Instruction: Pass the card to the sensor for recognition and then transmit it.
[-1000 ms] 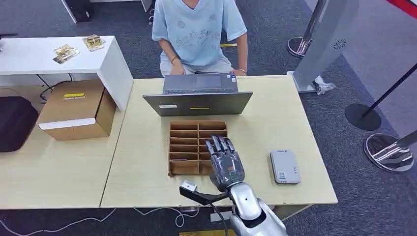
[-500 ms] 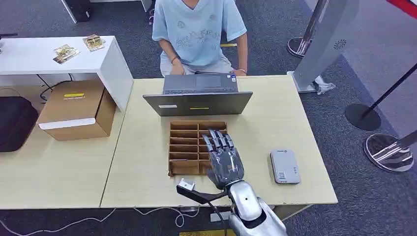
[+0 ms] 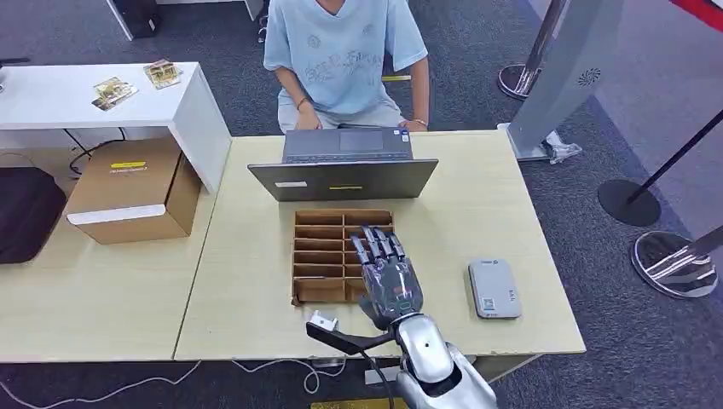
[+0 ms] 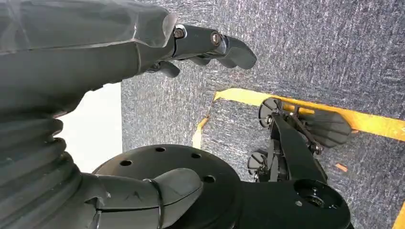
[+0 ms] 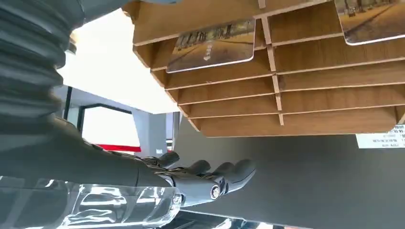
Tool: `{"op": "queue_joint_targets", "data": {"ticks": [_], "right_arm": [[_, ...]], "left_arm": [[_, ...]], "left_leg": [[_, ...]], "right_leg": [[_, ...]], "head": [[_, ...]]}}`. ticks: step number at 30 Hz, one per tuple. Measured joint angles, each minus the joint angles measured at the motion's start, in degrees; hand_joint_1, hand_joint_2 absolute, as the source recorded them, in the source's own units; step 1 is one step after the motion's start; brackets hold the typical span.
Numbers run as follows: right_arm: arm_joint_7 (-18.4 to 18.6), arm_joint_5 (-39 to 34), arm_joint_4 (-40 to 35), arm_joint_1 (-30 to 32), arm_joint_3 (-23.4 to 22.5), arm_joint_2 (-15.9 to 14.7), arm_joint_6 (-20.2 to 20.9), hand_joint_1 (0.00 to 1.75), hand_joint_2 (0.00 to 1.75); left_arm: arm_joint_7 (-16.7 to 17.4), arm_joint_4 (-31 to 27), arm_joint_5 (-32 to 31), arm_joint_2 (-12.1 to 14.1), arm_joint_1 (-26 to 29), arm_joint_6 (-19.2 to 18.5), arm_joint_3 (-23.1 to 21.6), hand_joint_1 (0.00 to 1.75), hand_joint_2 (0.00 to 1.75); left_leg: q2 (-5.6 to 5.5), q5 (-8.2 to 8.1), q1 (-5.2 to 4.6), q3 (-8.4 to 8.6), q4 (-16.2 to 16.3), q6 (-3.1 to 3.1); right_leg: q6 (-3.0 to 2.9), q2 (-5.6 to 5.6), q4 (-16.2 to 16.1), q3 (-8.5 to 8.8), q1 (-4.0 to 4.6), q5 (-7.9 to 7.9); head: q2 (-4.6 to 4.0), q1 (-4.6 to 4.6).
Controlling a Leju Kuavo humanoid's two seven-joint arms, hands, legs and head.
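Note:
A wooden card rack (image 3: pixel 320 256) with two columns of slots lies on the table in front of a laptop (image 3: pixel 341 175). My right hand (image 3: pixel 388 277) hovers over the rack's right column, fingers stretched out and apart, holding nothing. In the right wrist view the same hand (image 5: pixel 205 181) reaches beside the rack (image 5: pixel 286 95), where two picture cards (image 5: pixel 215 43) (image 5: pixel 367 19) sit in slots. The grey sensor (image 3: pixel 494 289) lies flat on the table to the right of the hand. My left hand (image 4: pixel 210 43) hangs above the carpet, fingers loosely apart and empty.
A person (image 3: pixel 345 51) sits behind the laptop at the table's far side. A cardboard box (image 3: pixel 132 187) stands on the left table beside a white desk (image 3: pixel 51 111) with cards (image 3: pixel 111 89) on it. Stanchion bases (image 3: pixel 673 264) stand on the carpet at the right.
My right hand has risen a little over the rack. Everything else is as it was.

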Motion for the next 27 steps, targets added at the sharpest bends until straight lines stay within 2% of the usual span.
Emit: {"op": "queue_joint_targets", "data": {"ticks": [27], "right_arm": [[0.0,-1.3,0.5,0.0,0.0,0.0,-0.3,0.0,1.75]], "left_arm": [[0.2,0.0,-0.3,0.1,0.0,-0.4,0.0,0.0,1.75]], "left_leg": [[0.0,0.0,0.0,0.0,0.0,0.0]], "right_leg": [[0.0,0.0,0.0,0.0,0.0,0.0]], "head": [[0.0,0.0]]}}
